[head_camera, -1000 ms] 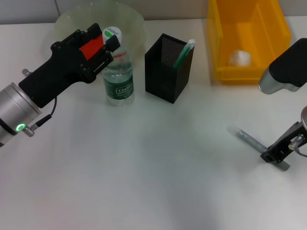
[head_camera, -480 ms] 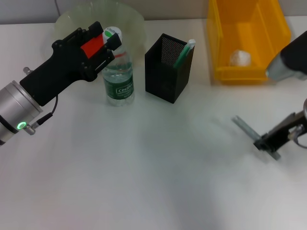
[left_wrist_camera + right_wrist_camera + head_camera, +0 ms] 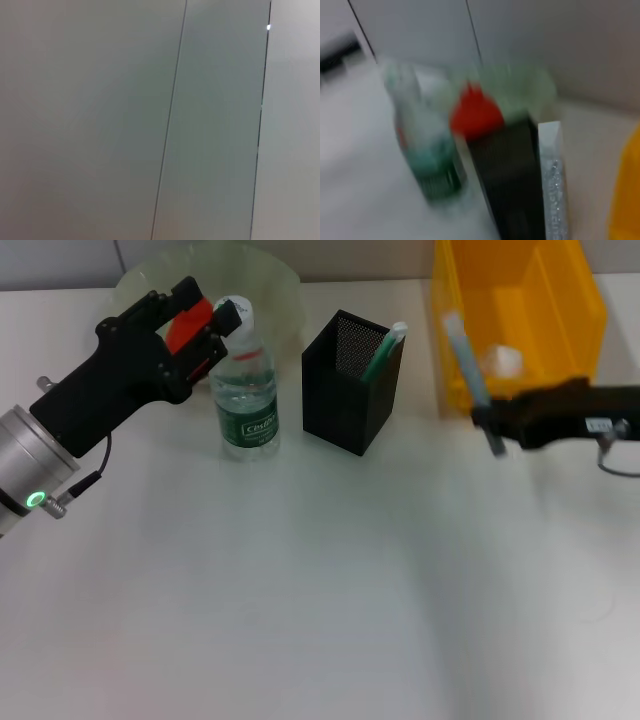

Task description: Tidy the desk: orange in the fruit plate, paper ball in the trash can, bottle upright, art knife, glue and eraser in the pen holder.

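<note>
We see the left gripper [image 3: 197, 328] raised over the fruit plate [image 3: 268, 275], its black fingers [image 3: 222, 323] open and empty, the orange lying on the plate beyond them (only a red-orange patch shows between them). Just beside those fingertips stands the bottle [image 3: 244, 381], upright, its white cap close to the gripper. The left wrist view shows only a plain grey wall.

The right gripper [image 3: 490, 422] hangs in front of the trash can [image 3: 572, 285], its fingers pinching the art knife [image 3: 468, 371], a slim grey stick that rises tilted from the grip. The paper ball [image 3: 505, 361] lies inside the trash can, just behind the knife. The pen holder [image 3: 350, 383] stands between the two grippers, well apart from the right fingers, with a green-and-white pen [image 3: 384, 351] leaning in it. The right wrist view is blurred; we make out the knife [image 3: 552, 187], pen holder [image 3: 509, 178] and bottle [image 3: 426, 150].
</note>
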`<state>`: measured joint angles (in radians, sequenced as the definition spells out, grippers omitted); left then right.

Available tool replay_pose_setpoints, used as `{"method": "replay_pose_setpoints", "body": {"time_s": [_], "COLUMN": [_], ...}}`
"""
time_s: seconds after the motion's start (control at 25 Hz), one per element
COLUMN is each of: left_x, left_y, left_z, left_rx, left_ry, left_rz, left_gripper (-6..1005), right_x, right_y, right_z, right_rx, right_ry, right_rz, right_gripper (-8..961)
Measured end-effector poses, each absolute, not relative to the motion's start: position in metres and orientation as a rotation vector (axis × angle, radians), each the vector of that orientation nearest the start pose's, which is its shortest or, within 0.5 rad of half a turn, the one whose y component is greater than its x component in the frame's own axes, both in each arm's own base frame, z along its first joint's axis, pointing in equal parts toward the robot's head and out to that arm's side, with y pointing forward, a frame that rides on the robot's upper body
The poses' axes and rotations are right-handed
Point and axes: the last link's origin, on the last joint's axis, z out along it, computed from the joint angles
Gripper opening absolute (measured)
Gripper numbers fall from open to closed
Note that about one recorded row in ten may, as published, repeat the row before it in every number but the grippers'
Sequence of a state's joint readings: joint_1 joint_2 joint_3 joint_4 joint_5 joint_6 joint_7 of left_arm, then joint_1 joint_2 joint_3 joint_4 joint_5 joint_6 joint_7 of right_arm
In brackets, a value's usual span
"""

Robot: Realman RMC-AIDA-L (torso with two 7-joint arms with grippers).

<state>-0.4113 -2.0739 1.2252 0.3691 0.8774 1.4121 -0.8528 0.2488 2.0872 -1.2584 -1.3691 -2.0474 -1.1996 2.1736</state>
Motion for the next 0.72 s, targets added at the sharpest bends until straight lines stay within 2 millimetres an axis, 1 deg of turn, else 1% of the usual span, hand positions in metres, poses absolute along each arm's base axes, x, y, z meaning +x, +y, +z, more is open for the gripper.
{"method": "replay_pose_setpoints", "body": {"time_s": [0.04,0.08,0.16,0.2,0.24,0.28,0.36,0.4,0.44,0.52,0.6,0.72], "left_x": [-0.255,-0.255,-0.254,-0.254,-0.254,-0.253,-0.251,-0.250,-0.250,-0.250,-0.249,-0.249], "left_y": [0.325,0.325,0.326,0.326,0.326,0.326,0.327,0.328,0.328,0.328,0.329,0.329], "left_z": [-0.012,-0.012,-0.012,-0.012,-0.012,-0.012,-0.012,-0.012,-0.012,-0.012,-0.011,-0.011], "left_rx": [-2.154,-2.154,-2.155,-2.155,-2.155,-2.156,-2.158,-2.159,-2.159,-2.159,-2.159,-2.156], "left_ry": [-0.449,-0.448,-0.445,-0.445,-0.445,-0.443,-0.439,-0.435,-0.435,-0.433,-0.416,-0.398], "left_rz": [-1.189,-1.189,-1.191,-1.191,-1.191,-1.193,-1.196,-1.198,-1.198,-1.199,-1.194,-1.188], "left_gripper": [559,559,559,559,559,559,559,559,559,559,559,559], "right_x": [0.226,0.226,0.226,0.226,0.224,0.224,0.225,0.225,0.221,0.218,0.212,0.203], "right_y": [0.340,0.340,0.346,0.351,0.359,0.359,0.369,0.373,0.381,0.383,0.387,0.389], "right_z": [0.020,0.020,0.010,0.002,-0.007,-0.007,-0.016,-0.020,-0.027,-0.030,-0.038,-0.045], "right_rx": [-2.457,-2.457,-2.448,-2.437,-2.389,-2.389,-2.309,-2.273,-2.235,-2.231,-2.253,-2.295], "right_ry": [0.859,0.859,0.799,0.768,0.720,0.720,0.675,0.646,0.582,0.551,0.498,0.467], "right_rz": [0.471,0.471,0.628,0.729,0.878,0.878,0.991,1.017,1.034,1.030,1.009,0.998], "right_gripper": [153,153,153,153,153,153,154,154,154,153,152,153]}}
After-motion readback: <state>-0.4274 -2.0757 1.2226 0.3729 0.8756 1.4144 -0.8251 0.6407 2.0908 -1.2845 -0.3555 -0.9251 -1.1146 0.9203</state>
